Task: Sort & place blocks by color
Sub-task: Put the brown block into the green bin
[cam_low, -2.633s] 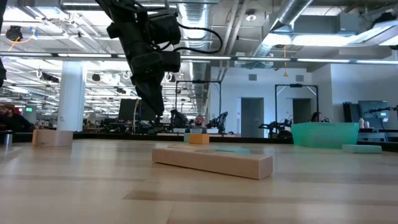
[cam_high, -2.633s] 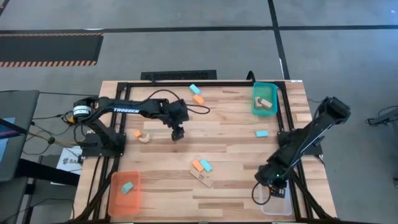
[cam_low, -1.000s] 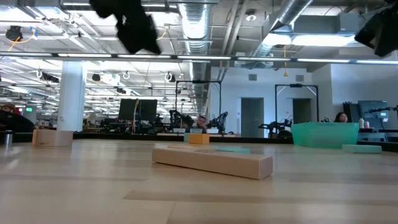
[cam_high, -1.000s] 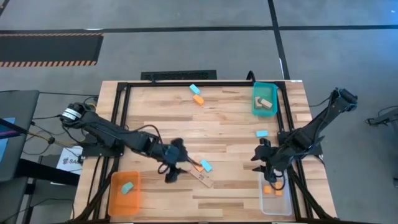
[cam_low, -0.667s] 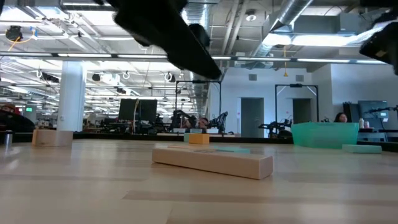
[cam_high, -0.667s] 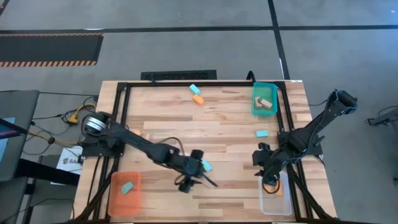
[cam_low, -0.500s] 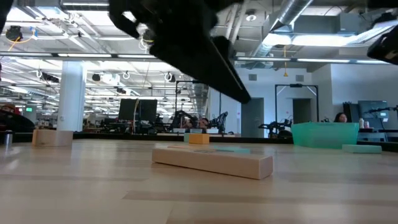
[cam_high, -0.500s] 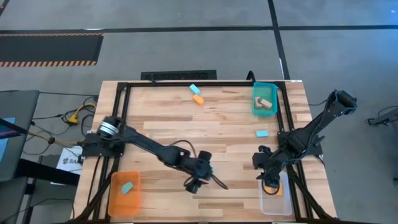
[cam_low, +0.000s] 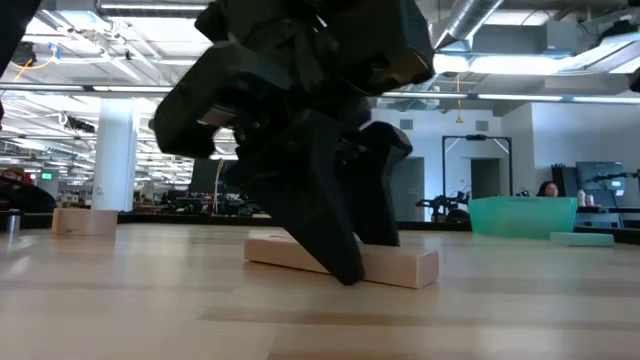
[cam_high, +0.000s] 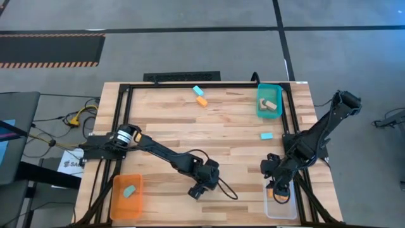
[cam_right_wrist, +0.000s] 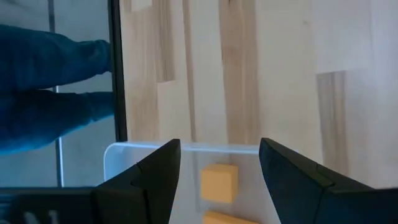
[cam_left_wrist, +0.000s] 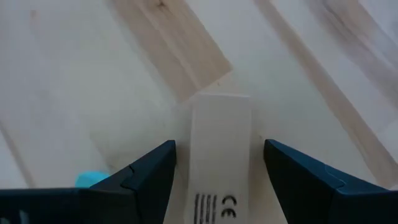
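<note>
Two hands at work, taken left to right. Left hand (cam_high: 197,190) is low over the counter (cam_high: 164,126) near its front middle, fingers (cam_left_wrist: 149,171) spread, straddling a long tan block (cam_left_wrist: 219,155) printed with a CE mark; the block lies flat on the counter between the fingers with a gap showing on each side in the wrist view. Low view puts the dark fingers down at the block, and contact cannot be told. A teal block (cam_left_wrist: 93,179) shows just beside that hand's finger. Right hand (cam_high: 276,185) is over the clear tray (cam_high: 281,209) at the front right corner, fingers (cam_right_wrist: 152,168) spread, holding nothing; two orange blocks (cam_right_wrist: 219,183) lie in the tray under it. Count of blocks seen from above: orange tray (cam_high: 117,199) at front left holds one teal block (cam_high: 130,190); far edge of the counter has one teal (cam_high: 197,90) and one orange (cam_high: 202,101) side by side; teal tray (cam_high: 261,109) at far right holds tan blocks (cam_high: 270,105), number unclear; one teal block (cam_high: 266,135) lies loose on the counter between the teal tray and the right hand.
</note>
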Robot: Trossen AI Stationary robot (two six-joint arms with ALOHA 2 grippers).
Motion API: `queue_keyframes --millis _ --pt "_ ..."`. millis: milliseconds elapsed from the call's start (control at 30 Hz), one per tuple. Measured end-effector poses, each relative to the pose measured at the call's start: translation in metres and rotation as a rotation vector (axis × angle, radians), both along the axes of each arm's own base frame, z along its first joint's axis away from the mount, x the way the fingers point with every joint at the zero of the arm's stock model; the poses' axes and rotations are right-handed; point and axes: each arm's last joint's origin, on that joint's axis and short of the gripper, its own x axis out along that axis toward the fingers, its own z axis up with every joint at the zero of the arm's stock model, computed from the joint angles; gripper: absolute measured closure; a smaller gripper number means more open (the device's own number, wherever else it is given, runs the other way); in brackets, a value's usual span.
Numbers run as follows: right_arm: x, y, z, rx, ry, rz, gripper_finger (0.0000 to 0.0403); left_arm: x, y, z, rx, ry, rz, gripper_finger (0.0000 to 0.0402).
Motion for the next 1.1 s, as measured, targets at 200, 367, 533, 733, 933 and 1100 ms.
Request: queue_keyframes --millis 200,367,533,733,933,1100 --pt "-0.006 0.005 0.000 0.005 0.008 0.016 0.0163 -0.001 0.000 -0.002 0.019 0.013 -0.039 0.0229" --pt "-0.008 0.005 -0.001 -0.018 0.018 0.029 0.0163 -0.003 0.002 0.004 -0.032 0.046 0.045 0.0306" --pt "-0.009 -0.001 0.000 -0.039 0.018 0.030 0.0163 -0.012 0.014 0.041 -0.137 0.079 0.259 0.0306" --pt "-0.010 -0.007 0.006 -0.082 -0.063 -0.012 0.0163 -0.055 0.020 0.110 -0.246 0.197 0.467 0.0306" --pt "-0.004 -0.016 0.009 -0.263 -0.222 -0.097 0.0163 -0.108 0.012 0.137 -0.139 0.377 0.695 0.0306" --pt "0.007 -0.028 0.011 -0.317 -0.277 -0.223 0.0163 -0.132 0.013 0.158 -0.107 0.354 0.816 0.0306"
